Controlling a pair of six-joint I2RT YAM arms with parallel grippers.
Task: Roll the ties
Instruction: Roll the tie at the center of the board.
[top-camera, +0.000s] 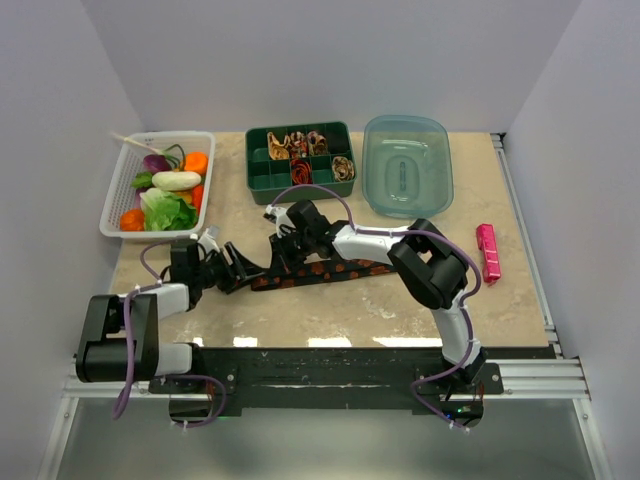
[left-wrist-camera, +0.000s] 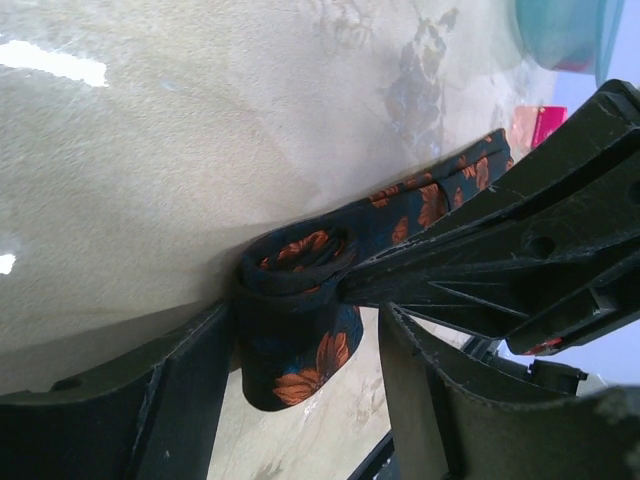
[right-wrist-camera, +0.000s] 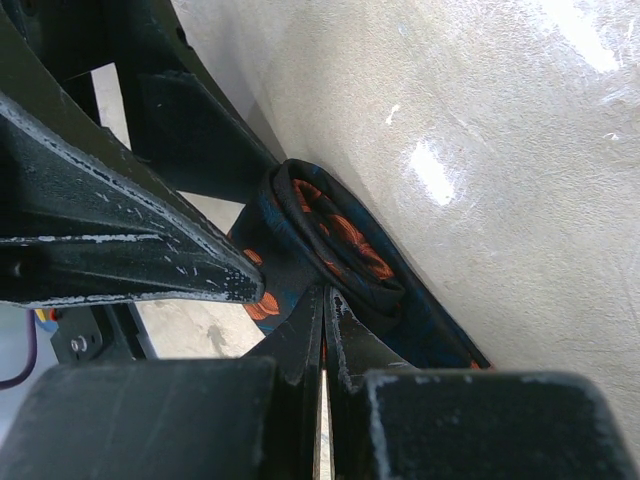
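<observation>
A long black tie with orange-red spots lies across the middle of the table, its left end wound into a small coil. My right gripper is shut on the tie at that coil, its tips pressed into the fabric. My left gripper stands open astride the coil. One finger touches the coil, and the other is a gap away. In the top view the two grippers meet over the tie's left end, left and right. Several rolled ties sit in a green compartment tray.
A white basket of toy vegetables stands at the back left. A clear blue container lies right of the green tray. A small pink bar rests near the right edge. Purple cables loop over both arms.
</observation>
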